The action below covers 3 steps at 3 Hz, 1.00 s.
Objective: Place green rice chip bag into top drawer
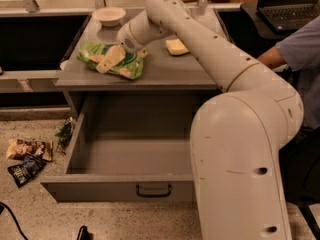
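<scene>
The green rice chip bag (111,59) lies flat on the left part of the grey table top (165,71). My gripper (107,61) reaches over from the right and sits right on top of the bag, its pale fingers (113,57) pointing down-left over the bag's middle. The top drawer (130,156) stands pulled open below the table top and is empty inside; its dark handle (153,190) is centred on the front panel.
A white bowl (109,16) stands at the table's back left. A yellow sponge (176,46) lies right of the bag. Snack packets (27,156) lie on the floor at left. A person with a laptop (290,1) is at right. My arm (240,149) fills the right foreground.
</scene>
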### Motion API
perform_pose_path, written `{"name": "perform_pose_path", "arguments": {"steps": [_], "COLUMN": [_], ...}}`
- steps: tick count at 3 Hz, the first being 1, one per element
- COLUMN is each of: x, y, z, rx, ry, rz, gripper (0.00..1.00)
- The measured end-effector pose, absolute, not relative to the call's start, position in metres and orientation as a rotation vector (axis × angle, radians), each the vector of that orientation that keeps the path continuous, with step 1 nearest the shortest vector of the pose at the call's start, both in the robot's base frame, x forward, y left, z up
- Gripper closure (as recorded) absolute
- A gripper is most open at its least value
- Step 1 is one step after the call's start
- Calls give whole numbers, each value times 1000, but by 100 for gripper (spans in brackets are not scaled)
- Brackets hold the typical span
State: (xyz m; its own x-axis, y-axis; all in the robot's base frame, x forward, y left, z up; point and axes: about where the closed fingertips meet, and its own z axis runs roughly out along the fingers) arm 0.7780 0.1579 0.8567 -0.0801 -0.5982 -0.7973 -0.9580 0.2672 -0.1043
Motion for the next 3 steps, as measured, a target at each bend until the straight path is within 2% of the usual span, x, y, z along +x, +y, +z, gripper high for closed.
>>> {"name": "perform_pose_path", "arguments": {"steps": [1,3], "x": [777,778], "y": [166,161], "z": [845,839], "rx": [-1427,-1400], "ry": [1799,1814], "rz": [621,616], "gripper": [19,66]}}
